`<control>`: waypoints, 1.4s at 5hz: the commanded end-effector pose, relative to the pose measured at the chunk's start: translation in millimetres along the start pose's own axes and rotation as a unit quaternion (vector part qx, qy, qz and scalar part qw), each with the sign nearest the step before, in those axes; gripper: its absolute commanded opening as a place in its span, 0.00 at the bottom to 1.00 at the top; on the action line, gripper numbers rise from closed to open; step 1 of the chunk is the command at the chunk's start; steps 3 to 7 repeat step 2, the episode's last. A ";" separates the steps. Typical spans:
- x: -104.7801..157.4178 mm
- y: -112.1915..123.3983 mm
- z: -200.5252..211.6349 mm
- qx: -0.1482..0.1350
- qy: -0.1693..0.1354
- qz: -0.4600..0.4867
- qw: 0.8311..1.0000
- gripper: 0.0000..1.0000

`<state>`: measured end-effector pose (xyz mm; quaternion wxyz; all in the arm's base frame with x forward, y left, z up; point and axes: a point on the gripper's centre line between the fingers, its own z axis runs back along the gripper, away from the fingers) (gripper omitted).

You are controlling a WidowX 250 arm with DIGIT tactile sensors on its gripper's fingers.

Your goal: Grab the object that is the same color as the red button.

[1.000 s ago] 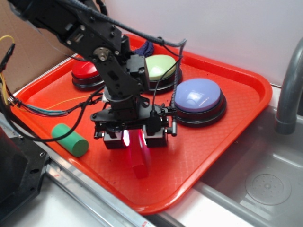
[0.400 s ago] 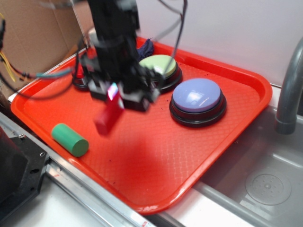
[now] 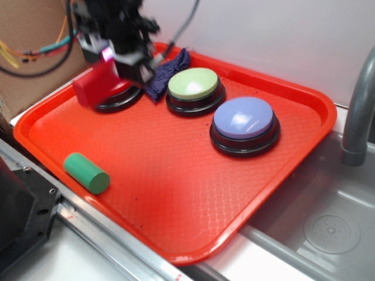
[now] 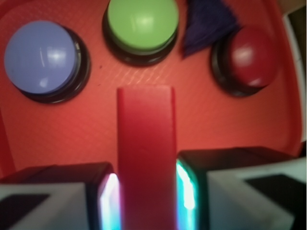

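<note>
The red block (image 4: 146, 153) is up in the air, clamped between the two fingers (image 4: 108, 196) of the gripper (image 4: 146, 201), and you can see it clearly from the wrist camera: the pads press against both long sides of the block, glowing white and teal where they meet it. The block sticks straight out ahead of the fingers, its far end squared off above the tray floor.

From the exterior view the gripper (image 3: 114, 50) sits high at the back left corner of the red tray (image 3: 193, 193), with the block (image 3: 94, 88) hanging below it, tilted, in front of the red button (image 3: 120, 96). That button is mostly hidden behind the block there; only part of its dome and its black base show. The wrist camera gives it in full (image 4: 252, 55), a dark red dome on a black ring.

Beside it lies a dark blue cloth (image 3: 167, 73), bunched between the red button and the light green button (image 3: 193, 84). The lavender-blue button (image 3: 243, 120) sits to the right of that, nearer the tray's middle. A green cylinder (image 3: 87, 172) lies on its side near the tray's front left rim, well apart from everything else. A grey faucet (image 3: 357, 111) rises at the right.
</note>
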<state>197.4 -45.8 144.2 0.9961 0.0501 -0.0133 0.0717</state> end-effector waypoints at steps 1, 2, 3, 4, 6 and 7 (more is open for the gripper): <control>15.7 30.1 37.8 -0.060 -0.058 0.027 0.996 0.00; 16.5 38.1 33.7 -0.075 -0.061 0.084 0.992 0.00; 16.5 38.1 33.7 -0.075 -0.061 0.084 0.992 0.00; 16.5 38.1 33.7 -0.075 -0.061 0.084 0.992 0.00; 16.5 38.1 33.7 -0.075 -0.061 0.084 0.992 0.00; 16.5 38.1 33.7 -0.075 -0.061 0.084 0.992 0.00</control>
